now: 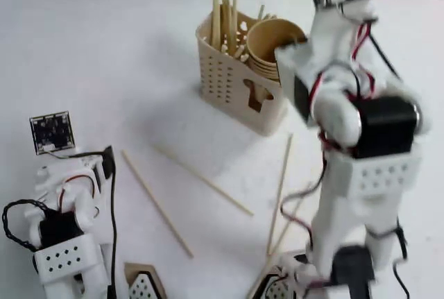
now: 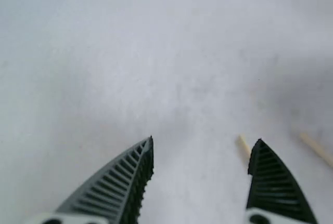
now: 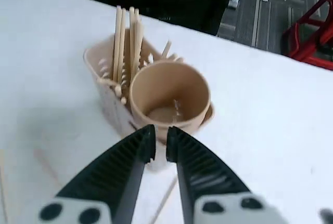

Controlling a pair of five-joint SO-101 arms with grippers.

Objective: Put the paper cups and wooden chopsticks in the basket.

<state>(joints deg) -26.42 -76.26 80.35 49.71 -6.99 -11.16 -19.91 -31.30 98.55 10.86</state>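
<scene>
Got the paper cups [image 1: 276, 41] nested in the basket [image 1: 236, 87], packed into its 3 o'clock side. Got a bundle of upright chopsticks [image 1: 223, 14] standing at its 9 o'clock side. Finding the basket itself up at 12 o'clock on the white table [image 1: 104, 56]. Counting several loose chopsticks [image 1: 156, 202] lying flat from 7 to 5 o'clock of the basket, apart from it. Close by the top cup: right gripper [image 3: 160, 142], fingers drawn almost together, a mere slit, nothing between them. Down at 8 o'clock: left gripper [image 2: 204, 141] spread wide over bare table, holding nothing, one chopstick end [image 2: 243, 145] just beside a fingertip. Noting a small dark board [image 1: 52, 131] at 9 o'clock; can't make out any writing on it.
</scene>
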